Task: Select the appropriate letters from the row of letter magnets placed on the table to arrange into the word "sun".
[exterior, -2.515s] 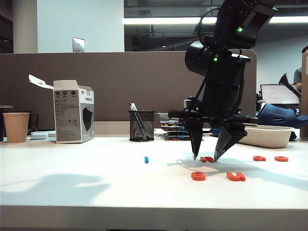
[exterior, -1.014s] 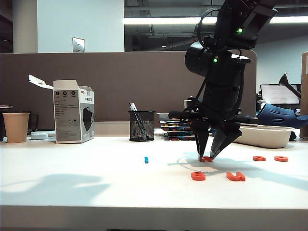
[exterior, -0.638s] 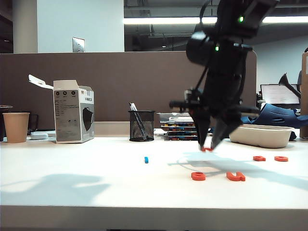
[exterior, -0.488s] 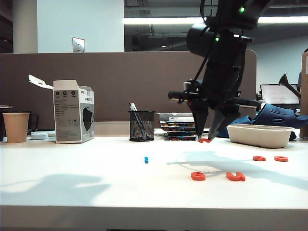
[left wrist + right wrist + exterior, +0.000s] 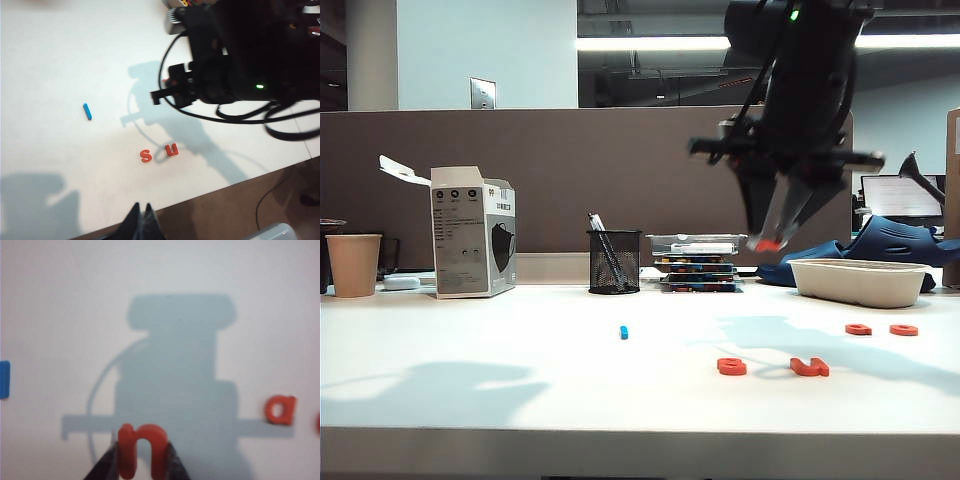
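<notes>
- Right gripper (image 5: 770, 243): up in the air at approx 1 o'clock from the two letters at the table's front, well clear of the table (image 5: 520, 380). Fingers nearly together, pinched on an orange-red "n" (image 5: 142, 447); in the exterior view the piece shows only as a red speck at the tips.
- Right wrist view: "n" sits between the two dark fingertips (image 5: 107, 462), legs pointing back toward the gripper, arch away from it; flat face to the camera, long axis along the legs.
- Left gripper (image 5: 140, 220): off the table's front edge, at approx 6 o'clock from the "s"; fingers pressed together, nothing in them.
- "s" (image 5: 146, 156) and "u" (image 5: 172, 149) lie flat side by side on the table, near but not touching, "u" at 3 o'clock of "s" in the left wrist view.
- Blue magnet (image 5: 624, 331) lies flat, well apart at 9 o'clock of the "s" in the exterior view.
- Two more orange-red letters (image 5: 880, 329) lie at far right of the table; the right wrist view shows an "a" (image 5: 280, 410).
</notes>
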